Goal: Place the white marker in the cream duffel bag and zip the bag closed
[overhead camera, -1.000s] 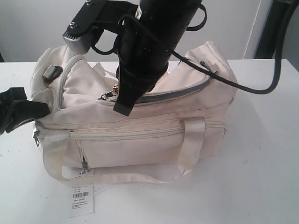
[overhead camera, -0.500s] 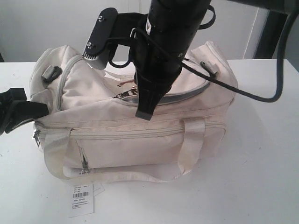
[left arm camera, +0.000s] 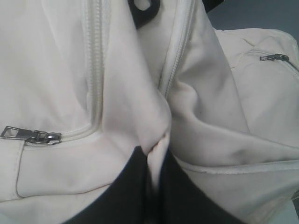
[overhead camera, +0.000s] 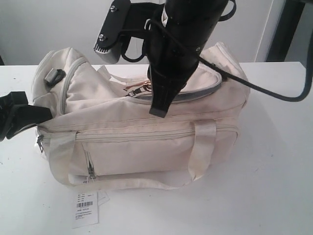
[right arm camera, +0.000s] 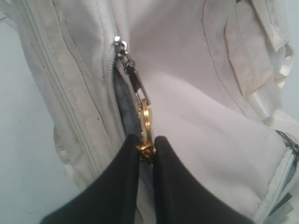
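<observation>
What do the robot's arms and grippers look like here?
The right arm is a thick black tube with a grey-tipped black bracket and a loose black cable. The right gripper and left gripper have smooth, tapering matte-black fingers.

Exterior: angled down, fairly near, onto the table [overhead camera: 274,196] and the cream duffel bag [overhead camera: 142,147]. Left wrist: tight against the bag's end fabric. Right wrist: tight over its top zipper pull [right arm camera: 145,119]. Shared: the bag.
</observation>
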Robot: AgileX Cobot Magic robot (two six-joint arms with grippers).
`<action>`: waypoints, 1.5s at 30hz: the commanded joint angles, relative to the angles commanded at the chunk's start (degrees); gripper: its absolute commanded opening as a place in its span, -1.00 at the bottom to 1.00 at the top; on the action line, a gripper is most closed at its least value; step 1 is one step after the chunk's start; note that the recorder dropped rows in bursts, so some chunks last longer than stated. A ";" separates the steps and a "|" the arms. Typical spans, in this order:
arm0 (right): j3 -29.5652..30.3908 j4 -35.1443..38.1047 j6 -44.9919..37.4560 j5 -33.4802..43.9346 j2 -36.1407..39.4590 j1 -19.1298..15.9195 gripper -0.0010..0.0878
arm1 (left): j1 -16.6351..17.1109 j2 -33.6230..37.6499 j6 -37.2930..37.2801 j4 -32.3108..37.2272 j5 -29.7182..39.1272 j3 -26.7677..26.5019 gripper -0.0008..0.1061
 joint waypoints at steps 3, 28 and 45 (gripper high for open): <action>0.00 0.70 0.00 0.00 -0.46 -1.12 -0.98 | 0.00 0.00 0.00 0.00 0.00 0.00 -0.99; 2.68 2.94 -0.40 0.00 -3.25 -5.40 -0.98 | 0.00 0.00 0.00 0.21 -0.37 0.00 -0.99; 7.98 2.91 -1.35 0.00 -5.80 -7.65 -0.98 | 0.00 0.00 0.00 0.43 -0.37 0.00 -0.99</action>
